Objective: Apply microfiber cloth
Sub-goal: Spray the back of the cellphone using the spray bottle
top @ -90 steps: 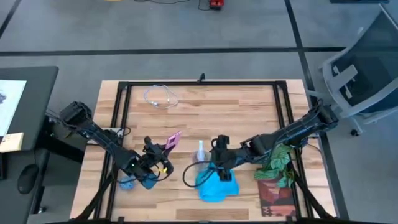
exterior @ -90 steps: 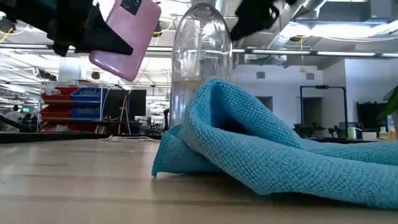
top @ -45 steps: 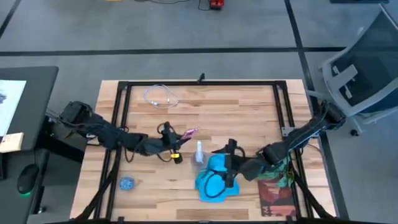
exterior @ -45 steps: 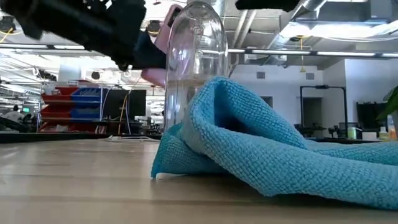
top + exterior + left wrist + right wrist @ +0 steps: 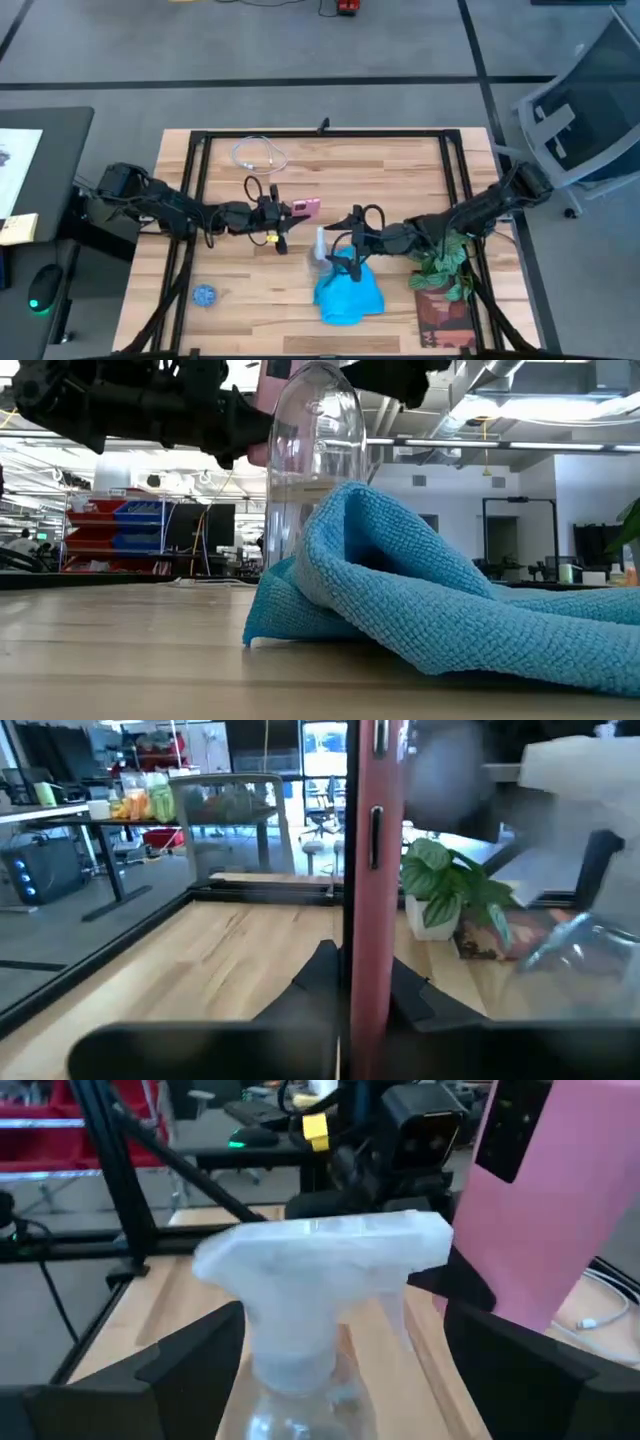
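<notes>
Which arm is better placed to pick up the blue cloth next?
Right. The right gripper hangs open at the spray bottle, right beside the microfiber cloth. The left gripper is shut on the pink phone.

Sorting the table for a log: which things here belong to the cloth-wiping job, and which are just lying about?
In the job: microfiber cloth, pink phone in the left gripper, spray bottle at the right gripper.

Lying about: white cable, blue disc, plant.

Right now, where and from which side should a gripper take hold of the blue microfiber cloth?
Grip the raised fold of the microfiber cloth, coming from above. The cloth lies bunched on the table against the clear spray bottle, so the ridge gives fingers something to pinch. The right gripper hovers near it; the left gripper holds the pink phone.
</notes>
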### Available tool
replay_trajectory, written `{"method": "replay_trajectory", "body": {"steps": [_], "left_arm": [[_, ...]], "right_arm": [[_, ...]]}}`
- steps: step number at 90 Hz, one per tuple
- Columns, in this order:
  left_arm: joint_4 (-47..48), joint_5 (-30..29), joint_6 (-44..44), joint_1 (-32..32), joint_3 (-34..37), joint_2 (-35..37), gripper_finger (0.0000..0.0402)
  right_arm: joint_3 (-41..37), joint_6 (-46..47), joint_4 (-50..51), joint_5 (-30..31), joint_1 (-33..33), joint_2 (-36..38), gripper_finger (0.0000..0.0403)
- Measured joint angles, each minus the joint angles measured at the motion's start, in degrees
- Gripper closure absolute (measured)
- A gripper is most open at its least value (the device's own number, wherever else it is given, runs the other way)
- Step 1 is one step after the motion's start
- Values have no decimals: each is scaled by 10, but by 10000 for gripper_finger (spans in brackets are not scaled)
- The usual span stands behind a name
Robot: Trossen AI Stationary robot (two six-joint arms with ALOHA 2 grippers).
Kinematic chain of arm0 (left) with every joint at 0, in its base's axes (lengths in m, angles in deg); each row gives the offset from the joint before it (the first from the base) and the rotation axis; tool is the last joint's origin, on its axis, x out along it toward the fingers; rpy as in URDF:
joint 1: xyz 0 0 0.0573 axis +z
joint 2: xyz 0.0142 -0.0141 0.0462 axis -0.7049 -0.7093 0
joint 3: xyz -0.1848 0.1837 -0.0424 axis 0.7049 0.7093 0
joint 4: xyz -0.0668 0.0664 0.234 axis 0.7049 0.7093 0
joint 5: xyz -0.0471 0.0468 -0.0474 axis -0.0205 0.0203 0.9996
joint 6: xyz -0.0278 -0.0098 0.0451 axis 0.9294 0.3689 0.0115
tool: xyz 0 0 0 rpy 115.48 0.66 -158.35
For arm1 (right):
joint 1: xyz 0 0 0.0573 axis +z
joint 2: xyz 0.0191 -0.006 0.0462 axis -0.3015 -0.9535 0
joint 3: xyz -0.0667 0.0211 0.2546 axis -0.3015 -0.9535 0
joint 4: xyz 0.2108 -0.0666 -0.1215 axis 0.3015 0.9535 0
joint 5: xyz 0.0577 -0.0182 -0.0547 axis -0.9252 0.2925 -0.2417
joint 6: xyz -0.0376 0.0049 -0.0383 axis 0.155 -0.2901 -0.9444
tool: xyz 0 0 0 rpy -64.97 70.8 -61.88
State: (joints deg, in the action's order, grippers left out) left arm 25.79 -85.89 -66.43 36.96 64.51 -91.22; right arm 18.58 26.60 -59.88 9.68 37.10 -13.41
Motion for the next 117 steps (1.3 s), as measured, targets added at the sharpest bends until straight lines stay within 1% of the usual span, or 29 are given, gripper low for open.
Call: {"method": "replay_trajectory", "body": {"steps": [11, 17, 25, 40, 56, 61, 66, 78, 87, 92, 98, 109, 117], "left_arm": [[2, -9, 35, 20, 0, 0, 396], [1, -10, 63, 30, 0, 0, 396], [2, -10, 81, 39, 0, 0, 396], [1, -6, 114, 42, -2, 0, 396], [8, 75, 115, 42, -18, -6, 396], [19, 89, 113, 42, -24, -6, 396], [30, 89, 110, 42, -29, -6, 396], [31, 87, 110, 42, -31, -6, 396], [32, 87, 110, 42, -31, -6, 396], [32, 87, 110, 42, -31, -6, 396], [32, 87, 110, 42, -31, -6, 396], [32, 86, 110, 42, -31, -6, 395], [33, 86, 109, 42, -31, -6, 395]], "right_arm": [[-2, -3, -5, -7, -10, -15, 42], [0, -3, -32, -7, -14, -23, 36], [1, -5, -37, -9, -17, -27, 35], [1, -17, -73, -39, -25, -43, 41], [2, -18, -74, -49, -24, -53, 52], [2, -18, -80, -49, -24, -52, 57], [3, -15, -81, -49, -22, -52, 63], [3, -11, -81, -49, -20, -52, 78], [3, 16, -70, -49, -20, -52, 93], [3, 38, -64, -50, -20, -52, 111], [3, 55, -57, -51, -20, -52, 142], [3, 59, -49, -52, -19, -51, 200], [3, 59, -49, -54, -15, -51, 210]]}}
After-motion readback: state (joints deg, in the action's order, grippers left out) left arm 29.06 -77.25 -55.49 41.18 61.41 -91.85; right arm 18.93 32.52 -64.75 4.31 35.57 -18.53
